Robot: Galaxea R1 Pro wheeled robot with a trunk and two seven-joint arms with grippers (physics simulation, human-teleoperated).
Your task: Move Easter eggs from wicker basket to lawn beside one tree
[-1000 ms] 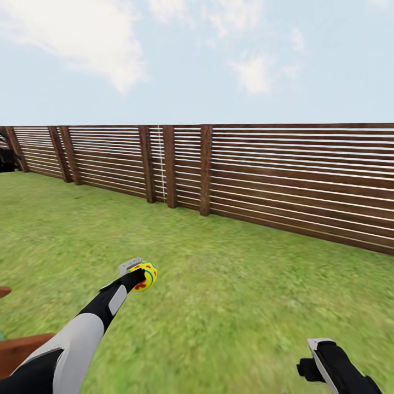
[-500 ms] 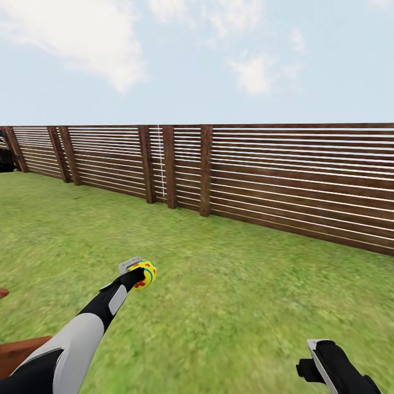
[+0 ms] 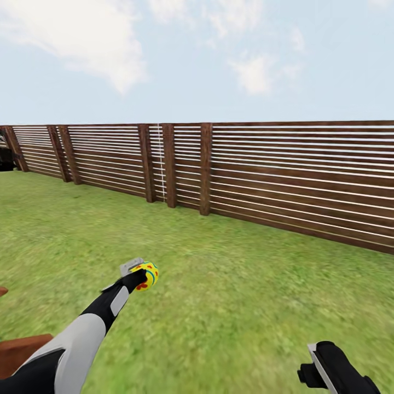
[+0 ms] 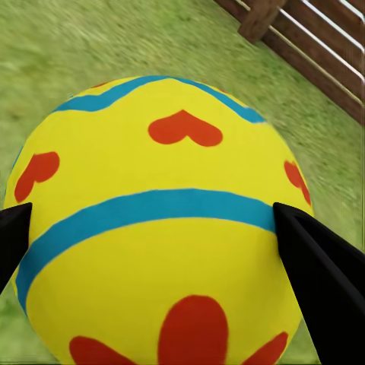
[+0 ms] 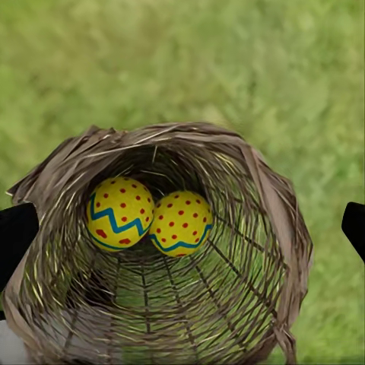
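Aloft at seven o'clock, left end effector (image 3: 139,272) clenches a smooth, rigid, slippery-looking Easter egg (image 3: 146,275) across its widest girth; right end effector's (image 3: 316,365) state unclear.

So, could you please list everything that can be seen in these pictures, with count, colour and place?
Easter egg: one, yellow with red hearts and blue bands, held in the left gripper above the lawn.
Easter eggs: two, yellow with red dots and blue zigzags, touching, inside the wicker basket.
Wicker basket: one, brown, on the lawn.
Lawn: green.
Fence: brown horizontal slats, along the lawn's far edge.
Sky: pale blue, white clouds.
Left gripper: black, shut on the egg.
Right gripper: black, open, pointing into the basket.
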